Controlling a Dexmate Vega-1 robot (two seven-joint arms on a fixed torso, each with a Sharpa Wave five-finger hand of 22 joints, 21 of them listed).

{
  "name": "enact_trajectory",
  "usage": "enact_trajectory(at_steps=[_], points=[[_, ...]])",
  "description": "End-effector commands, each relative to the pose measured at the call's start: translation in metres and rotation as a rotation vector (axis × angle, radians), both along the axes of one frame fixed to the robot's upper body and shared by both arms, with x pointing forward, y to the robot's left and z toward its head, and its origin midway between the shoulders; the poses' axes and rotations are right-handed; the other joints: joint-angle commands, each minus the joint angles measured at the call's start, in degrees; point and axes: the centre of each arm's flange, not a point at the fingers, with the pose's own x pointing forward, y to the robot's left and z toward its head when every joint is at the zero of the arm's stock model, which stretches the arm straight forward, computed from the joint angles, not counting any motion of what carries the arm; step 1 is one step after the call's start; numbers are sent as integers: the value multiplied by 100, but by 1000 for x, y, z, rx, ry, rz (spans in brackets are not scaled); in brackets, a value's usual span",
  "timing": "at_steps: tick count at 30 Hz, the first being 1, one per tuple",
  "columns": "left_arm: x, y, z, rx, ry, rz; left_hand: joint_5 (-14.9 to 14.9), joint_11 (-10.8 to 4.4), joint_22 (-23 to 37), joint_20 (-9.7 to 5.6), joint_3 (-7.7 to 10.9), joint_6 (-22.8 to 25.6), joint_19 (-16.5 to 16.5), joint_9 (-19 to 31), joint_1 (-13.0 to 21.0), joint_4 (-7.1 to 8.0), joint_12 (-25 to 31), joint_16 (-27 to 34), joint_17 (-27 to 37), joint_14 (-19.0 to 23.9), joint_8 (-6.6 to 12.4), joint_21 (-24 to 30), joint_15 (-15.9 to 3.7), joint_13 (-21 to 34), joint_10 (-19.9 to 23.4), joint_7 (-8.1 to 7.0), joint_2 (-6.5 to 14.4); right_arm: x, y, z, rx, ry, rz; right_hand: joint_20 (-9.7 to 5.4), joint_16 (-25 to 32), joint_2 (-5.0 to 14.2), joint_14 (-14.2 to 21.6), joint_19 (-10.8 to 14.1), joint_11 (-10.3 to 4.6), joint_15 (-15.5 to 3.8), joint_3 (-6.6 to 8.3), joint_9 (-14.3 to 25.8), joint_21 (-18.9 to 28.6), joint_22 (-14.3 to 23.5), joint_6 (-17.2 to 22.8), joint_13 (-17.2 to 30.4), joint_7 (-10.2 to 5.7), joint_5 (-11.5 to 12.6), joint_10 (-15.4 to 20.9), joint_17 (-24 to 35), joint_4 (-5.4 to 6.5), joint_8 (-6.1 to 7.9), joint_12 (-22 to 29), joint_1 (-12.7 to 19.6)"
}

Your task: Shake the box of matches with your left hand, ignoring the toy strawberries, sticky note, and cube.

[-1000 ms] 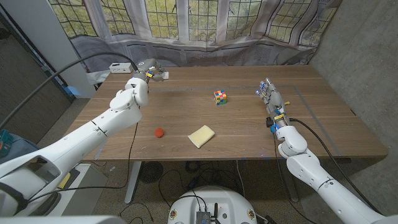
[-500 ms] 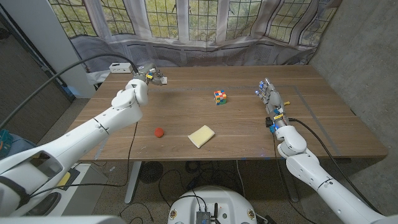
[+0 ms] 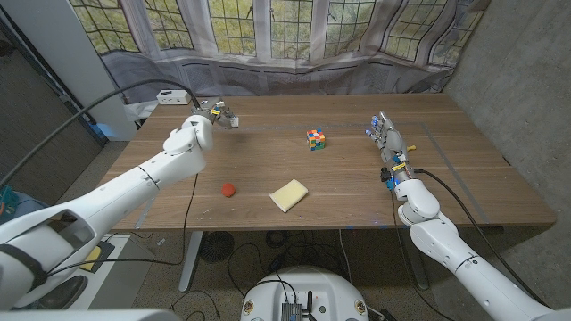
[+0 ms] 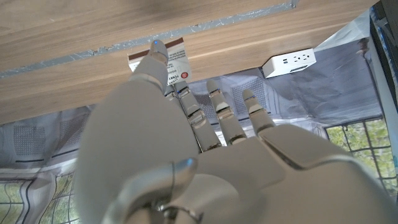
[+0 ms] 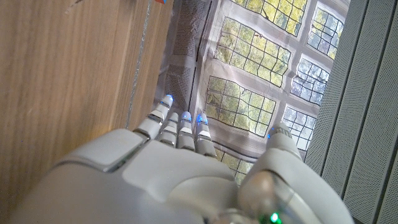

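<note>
White-and-red box of matches (image 4: 163,60) sits pinched at the left hand's (image 3: 216,113) fingertips above the table's far-left corner, the right hand (image 3: 388,139) open and well away.

The box of matches (image 4: 166,57) is small and white, with printed text and a dark reddish strip along one edge. It sits between the fingertips of the left hand (image 3: 214,111), held above the tabletop.

The cube (image 3: 316,138) is placed behind the sticky note (image 3: 289,194). The strawberry (image 3: 228,189) is found left of the note, near it.
</note>
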Motion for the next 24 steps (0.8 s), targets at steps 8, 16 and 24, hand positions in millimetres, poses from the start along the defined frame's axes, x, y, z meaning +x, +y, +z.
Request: enact_trajectory(at_steps=[8, 16, 24], points=[[15, 2, -11, 42, 130, 32, 25, 26, 19, 15, 12, -53, -68, 8, 14, 26, 18, 8, 4, -66, -12, 5, 24, 27, -67, 53, 99, 1, 2, -3, 1, 7, -3, 16, -7, 38, 24, 69, -3, 9, -32, 25, -9, 18, 23, 24, 6, -14, 52, 11, 0, -2, -4, 31], [21, 0, -15, 55, 172, 33, 27, 33, 19, 17, 10, -61, -82, 9, 15, 26, 10, 5, 3, -85, -13, 4, 35, 28, -101, 92, 104, 0, 3, -4, 6, 10, -5, 18, -9, 39, 22, 68, -4, 14, -32, 25, -10, 18, 22, 24, 8, -14, 48, 11, -1, -3, -6, 33], [31, -1, -21, 59, 221, 27, 28, 53, 19, 18, 7, -80, -99, 9, 9, 29, 14, 2, 2, -106, -18, 2, 51, 31, -107, 100, 110, -2, 3, -4, 0, 8, -10, 15, -8, 42, 24, 69, 6, 5, -33, 25, -10, 18, 23, 24, 8, -14, 58, 11, 0, -3, -2, 33]])
